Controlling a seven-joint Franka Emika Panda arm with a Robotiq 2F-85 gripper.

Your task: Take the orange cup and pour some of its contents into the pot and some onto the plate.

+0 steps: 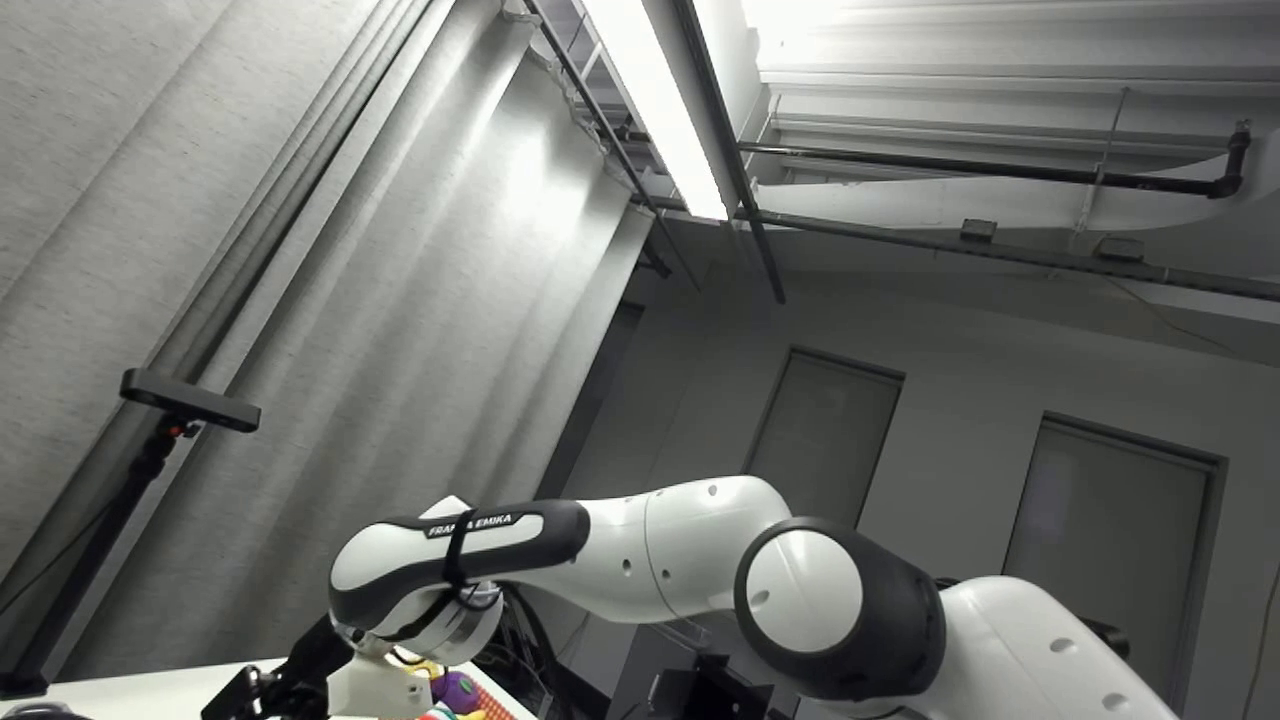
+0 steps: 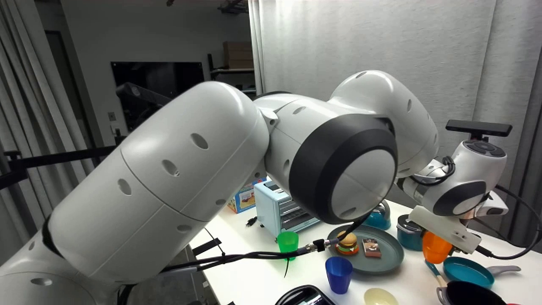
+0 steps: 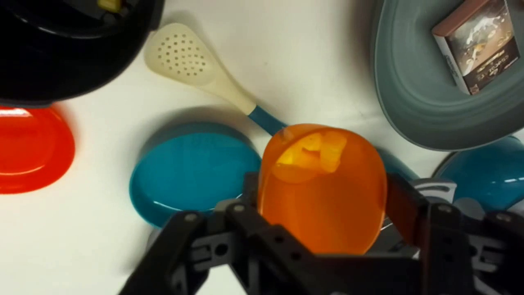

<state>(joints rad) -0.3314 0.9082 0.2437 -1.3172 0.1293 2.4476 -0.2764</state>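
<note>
My gripper [image 3: 321, 192] is shut on the orange cup [image 3: 327, 217], with a finger on each side of it. The cup holds several yellow pieces. In an exterior view the orange cup [image 2: 436, 248] hangs above the table by the teal pan. The black pot [image 3: 82, 69] is at the upper left in the wrist view, with a yellow piece inside; it also shows in an exterior view [image 2: 472, 293]. The grey-green plate [image 3: 403, 102] is at the upper right, bearing a brown box; in an exterior view the plate [image 2: 391, 264] also bears a toy burger. The gripper [image 1: 265, 690] shows partly in an exterior view.
A teal pan [image 3: 192, 172] lies left of the cup, and a slotted spoon [image 3: 180, 55] lies beyond. A red dish [image 3: 32, 151] is by the pot. A blue cup [image 2: 338, 273], green cup [image 2: 288, 243], toaster [image 2: 271, 207] and lidded teal pot [image 2: 409, 235] stand on the table.
</note>
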